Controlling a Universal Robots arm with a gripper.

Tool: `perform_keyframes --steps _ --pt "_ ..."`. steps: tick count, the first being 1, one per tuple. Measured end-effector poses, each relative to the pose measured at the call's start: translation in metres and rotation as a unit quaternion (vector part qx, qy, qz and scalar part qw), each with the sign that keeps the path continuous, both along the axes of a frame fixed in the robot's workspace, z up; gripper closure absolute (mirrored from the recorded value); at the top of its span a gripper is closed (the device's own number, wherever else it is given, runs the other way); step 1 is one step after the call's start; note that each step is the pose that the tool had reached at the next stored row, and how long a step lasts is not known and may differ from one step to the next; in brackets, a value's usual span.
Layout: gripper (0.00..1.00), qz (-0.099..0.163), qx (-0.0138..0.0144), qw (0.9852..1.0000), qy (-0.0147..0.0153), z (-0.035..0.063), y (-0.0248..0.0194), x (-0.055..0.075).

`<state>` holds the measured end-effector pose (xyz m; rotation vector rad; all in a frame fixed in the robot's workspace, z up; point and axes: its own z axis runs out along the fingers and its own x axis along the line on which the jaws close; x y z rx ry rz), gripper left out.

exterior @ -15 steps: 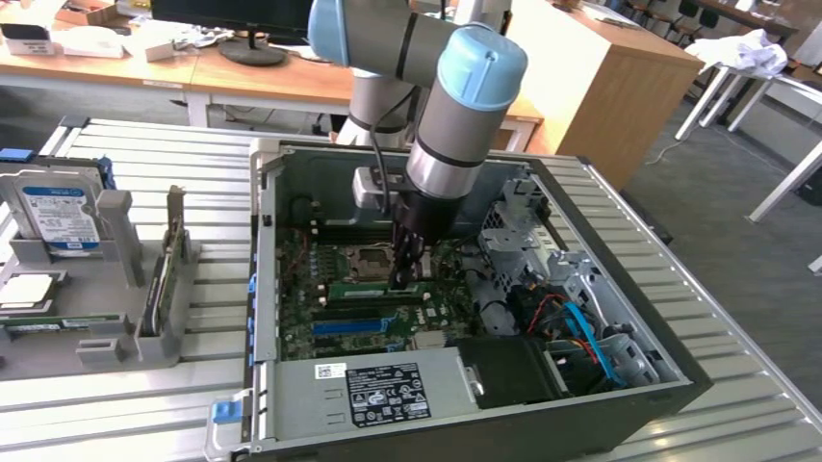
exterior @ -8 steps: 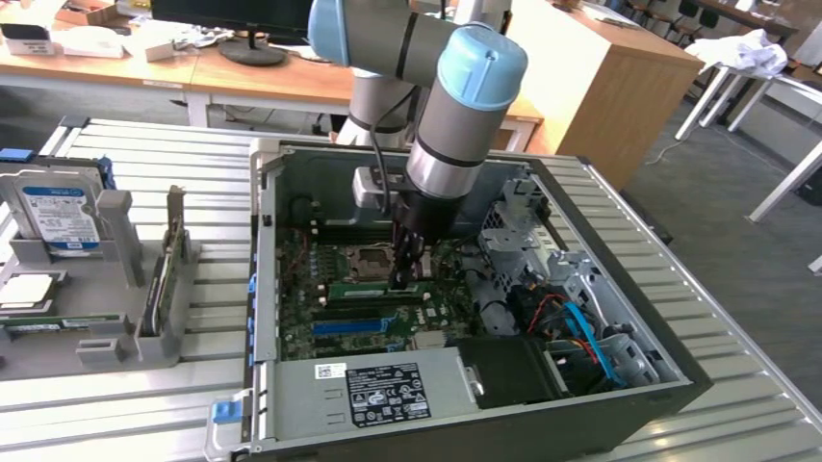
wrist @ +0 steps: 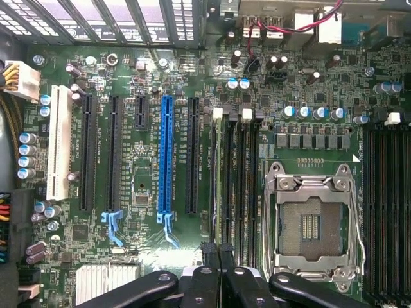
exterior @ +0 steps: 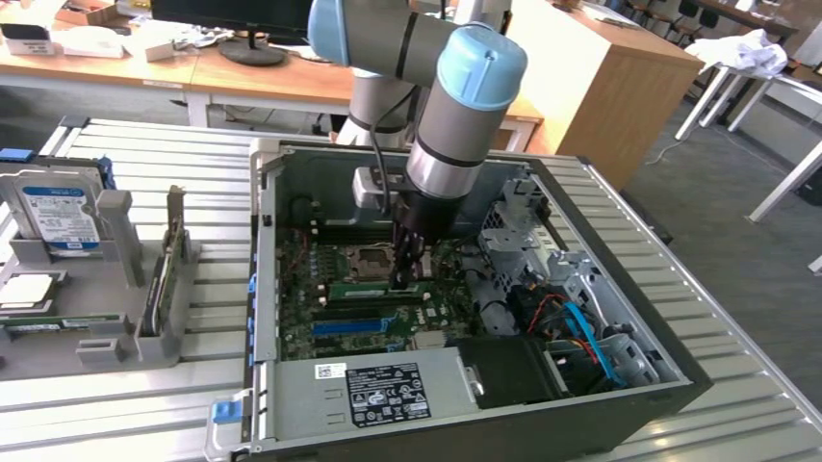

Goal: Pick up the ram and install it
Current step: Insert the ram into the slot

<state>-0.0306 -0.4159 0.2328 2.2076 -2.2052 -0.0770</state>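
Ram [wrist: 218,179] stands on edge in a black memory slot of the motherboard [wrist: 141,147], between the blue slot [wrist: 166,154] and the CPU socket [wrist: 311,224]. The gripper [wrist: 219,256] is over one end of it with its fingers pressed together; whether the tips touch the ram I cannot tell. In the exterior view the ram [exterior: 372,288] shows as a thin green strip beside the lowered gripper [exterior: 408,279].

The open case [exterior: 264,289] lies on a slatted table [exterior: 154,154] and holds the motherboard, red and blue cables, and a power supply [exterior: 372,390] with a black and white label, too small to read. At the exterior view's left, a grey rack [exterior: 115,308] holds a hard drive [exterior: 58,217] upright, with a blue and white label whose writing is also unreadable. White print runs along the motherboard's slots in the wrist view, too fine to make out
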Motion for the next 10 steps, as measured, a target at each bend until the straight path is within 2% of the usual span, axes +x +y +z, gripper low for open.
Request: perform_keyframes --steps 3,10 --pt "0.88 0.0 -0.0001 1.0 -0.0027 -0.0001 0.0 0.0" --pt "0.88 0.0 -0.0001 1.0 -0.003 0.0 0.0 -0.0019"
